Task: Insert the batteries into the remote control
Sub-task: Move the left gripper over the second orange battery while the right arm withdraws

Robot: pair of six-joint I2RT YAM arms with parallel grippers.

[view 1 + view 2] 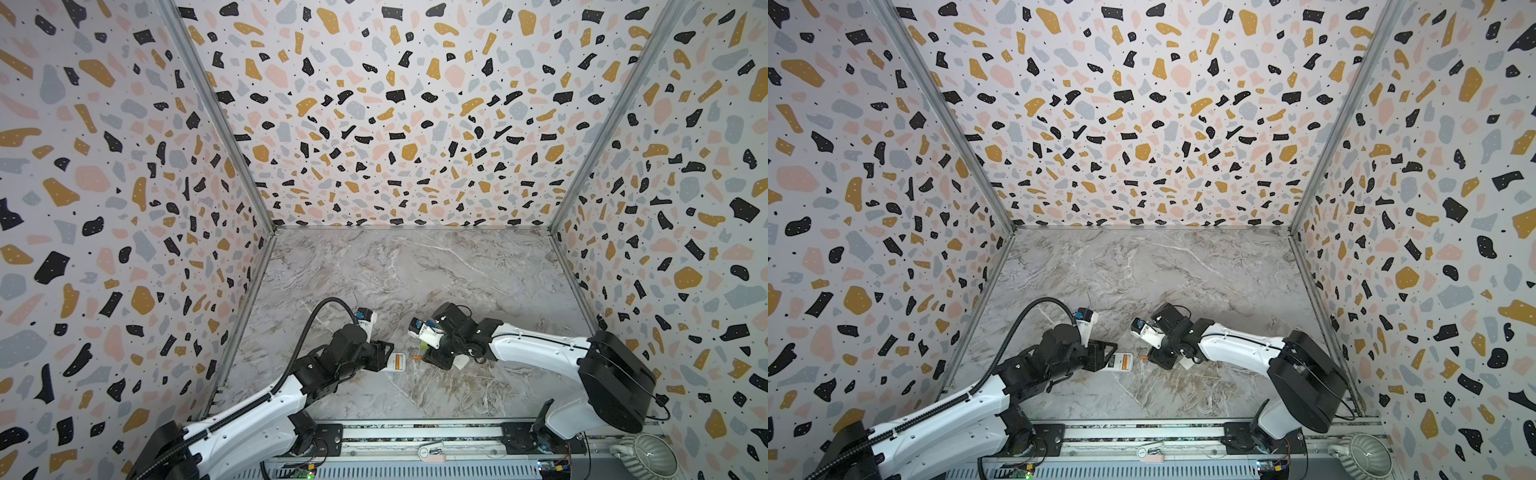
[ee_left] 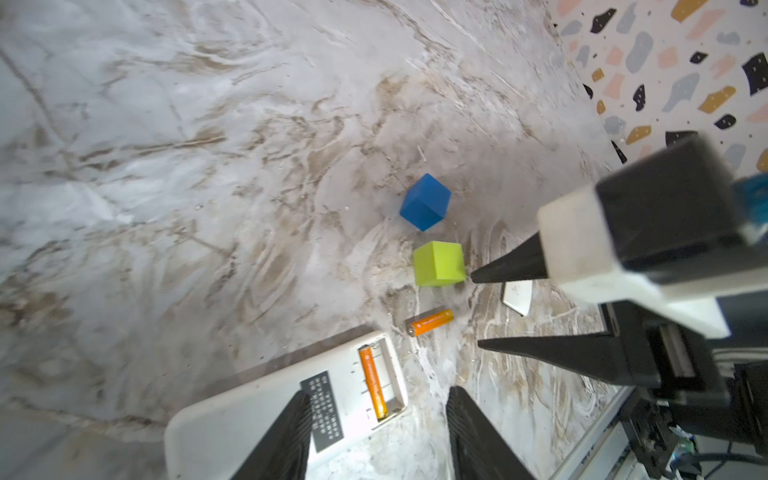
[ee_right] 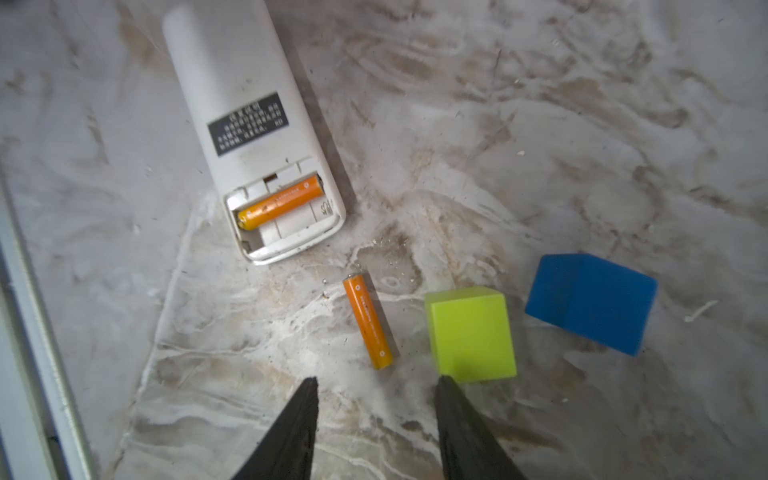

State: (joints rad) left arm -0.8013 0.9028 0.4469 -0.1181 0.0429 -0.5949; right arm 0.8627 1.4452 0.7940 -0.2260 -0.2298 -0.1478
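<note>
White oblong remote control (image 3: 249, 104) lies back-up on marbled desk (image 3: 540, 124), one orange cylindrical battery (image 3: 280, 201) seated, second battery (image 3: 368, 322) loose beside it; left fingers (image 2: 282, 440) and right fingers (image 3: 461, 424) spread, empty.

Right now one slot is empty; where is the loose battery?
In the right wrist view the loose battery lies flat between the remote control and the green cube, touching neither.

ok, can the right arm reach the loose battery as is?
Probably yes: the right end effector is open just short of the loose battery, nothing between; the green cube sits close beside it.
</note>
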